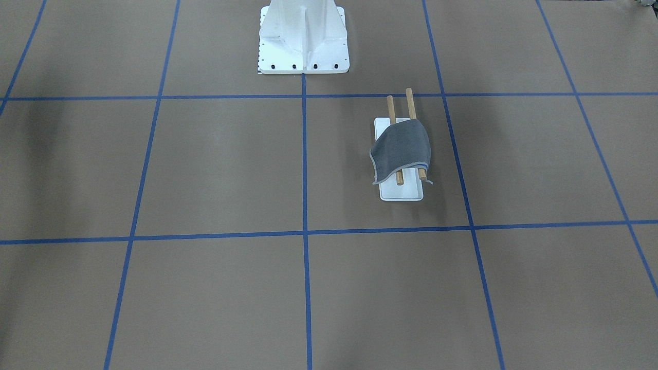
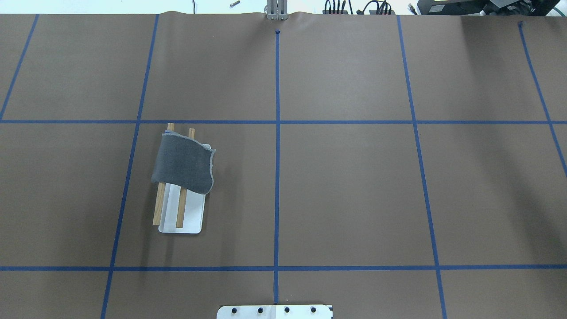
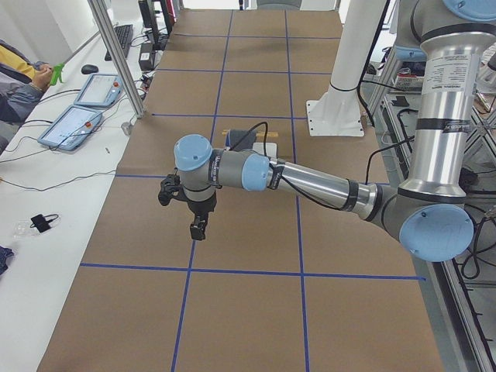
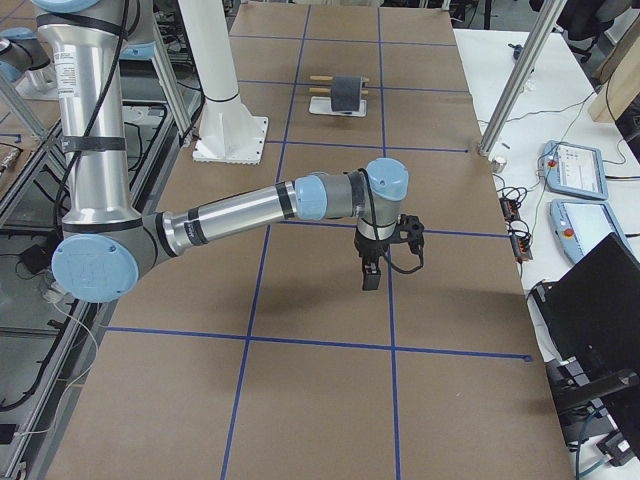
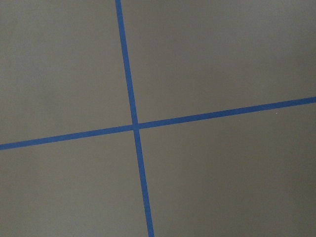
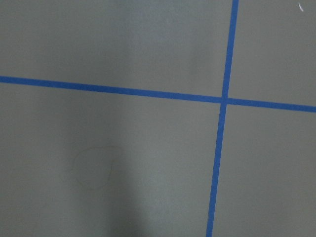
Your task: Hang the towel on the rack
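While the towel (image 1: 401, 149) drapes over the rack (image 1: 401, 191) on the table (image 1: 205, 174), I cannot tell whether the left jaws or right jaws are parted.

Grey towel (image 2: 184, 164) draped over rack (image 2: 181, 217) dowels, left-centre.

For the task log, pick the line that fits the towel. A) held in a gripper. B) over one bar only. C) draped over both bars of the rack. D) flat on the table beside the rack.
C: the towel hangs across both wooden bars of the rack.
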`<state>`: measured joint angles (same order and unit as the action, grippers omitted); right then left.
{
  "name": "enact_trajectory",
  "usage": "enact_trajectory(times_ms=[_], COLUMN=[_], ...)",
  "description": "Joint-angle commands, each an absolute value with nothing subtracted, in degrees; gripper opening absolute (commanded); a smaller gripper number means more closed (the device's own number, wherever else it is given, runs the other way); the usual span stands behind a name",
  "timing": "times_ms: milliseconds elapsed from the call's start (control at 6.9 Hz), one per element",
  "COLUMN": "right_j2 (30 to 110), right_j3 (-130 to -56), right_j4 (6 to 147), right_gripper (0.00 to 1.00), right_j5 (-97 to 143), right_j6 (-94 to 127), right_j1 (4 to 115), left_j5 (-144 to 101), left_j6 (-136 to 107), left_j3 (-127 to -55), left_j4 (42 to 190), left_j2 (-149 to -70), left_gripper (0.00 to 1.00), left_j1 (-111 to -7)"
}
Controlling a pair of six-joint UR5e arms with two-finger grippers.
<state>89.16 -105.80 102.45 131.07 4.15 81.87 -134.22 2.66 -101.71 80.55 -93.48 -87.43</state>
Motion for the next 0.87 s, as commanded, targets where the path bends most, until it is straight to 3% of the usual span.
enact_trajectory(times_ms=[0, 725], right_j2=[92.36, 92.91], right_j3=[-103.55, -103.19], right_j4=[101.70, 98.53], right_gripper=[1.00, 1.00], right_j5=[133.92, 135.44], right_j6=[3.69, 4.22], right_j1=[81.91, 81.83], left_j5=[-134.47, -134.30], left_j6=[2.73, 0.44], left_j3=[-101.69, -95.66], left_j4=[79.46, 86.19], left_j2=[-92.82, -92.46], left_gripper=[0.98, 0.98], left_j1=[-87.54, -85.18])
